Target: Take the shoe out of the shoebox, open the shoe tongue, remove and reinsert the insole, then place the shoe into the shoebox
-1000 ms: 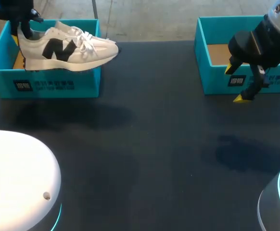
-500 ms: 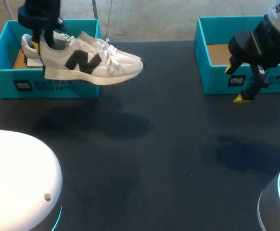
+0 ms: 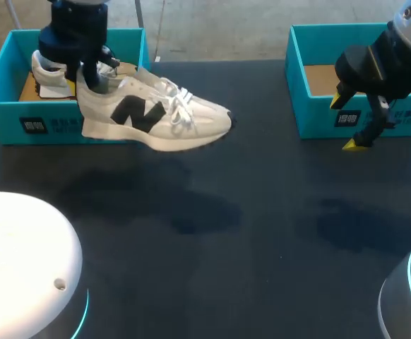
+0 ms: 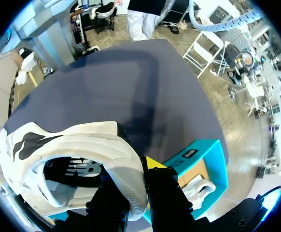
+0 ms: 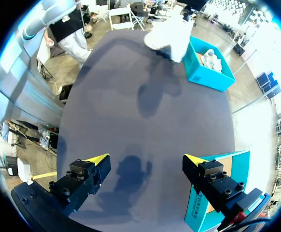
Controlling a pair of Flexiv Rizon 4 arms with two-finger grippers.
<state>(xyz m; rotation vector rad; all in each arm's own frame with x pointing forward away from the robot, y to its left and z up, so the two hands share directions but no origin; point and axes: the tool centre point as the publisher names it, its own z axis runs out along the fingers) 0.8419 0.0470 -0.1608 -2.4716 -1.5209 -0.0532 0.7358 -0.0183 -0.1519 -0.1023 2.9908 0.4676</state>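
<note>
Your left claw point(image 3: 87, 76) has the white shoe point(image 3: 156, 116) by the heel: in the left wrist view one finger sits inside the heel opening and the yellow-tipped one presses on the outside, so the padded collar is pinched between them. The shoe hangs clear of the dark counter point(image 3: 262, 226), with its shadow point(image 3: 163, 201) on the surface beneath. Its heel is in front of the near wall of the left shoebox point(image 3: 22, 106), and its toe points out toward the middle of the counter, on your right arm's side. The sole faces down, the black mark on the side faces the head camera, and the laces lie loose over the tongue.

Inside that teal box you can see a second shoe point(image 3: 46, 70), also white, lying on the cardboard floor.

Your right claw point(image 3: 347, 121) hangs above the counter just in front of the right shoebox point(image 3: 311, 116), which is teal too. From the right wrist view you can see its two yellow-tipped fingers spread wide apart with only bare counter between them, and it holds nothing. The right box sits just beside one of those fingers, while the shoe and the left box lie well ahead, across the counter
</note>
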